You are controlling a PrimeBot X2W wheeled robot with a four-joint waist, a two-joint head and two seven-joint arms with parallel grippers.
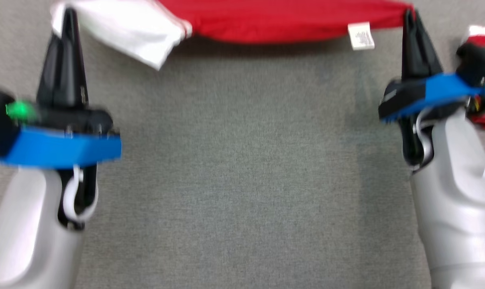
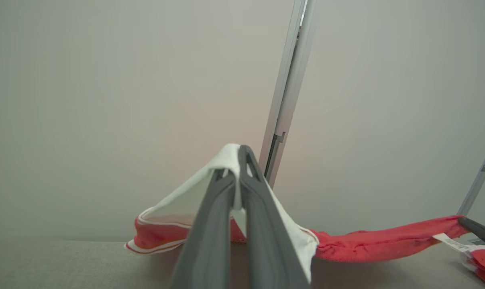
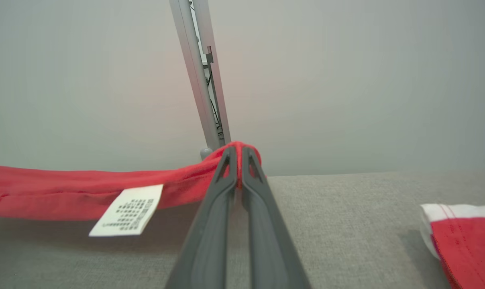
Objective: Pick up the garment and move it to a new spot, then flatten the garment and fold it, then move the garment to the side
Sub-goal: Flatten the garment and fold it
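A red garment [image 1: 282, 20] with a white sleeve [image 1: 130, 28] and a white care label [image 1: 361, 36] hangs stretched between my two grippers above the grey table. My left gripper [image 1: 69, 14] is shut on the white sleeve end [image 2: 226, 160]. My right gripper [image 1: 408, 16] is shut on the red end [image 3: 239, 149], and the label [image 3: 128, 210] dangles just left of it. The garment [image 2: 383, 241] sags slightly in the middle and its upper part is cut off by the head view's top edge.
A grey fabric-covered table [image 1: 242, 168] spreads below the grippers. A second folded red and white garment [image 1: 483, 76] lies at the far right [image 3: 463, 237]. A pale wall with a metal post [image 3: 202, 80] stands behind the table.
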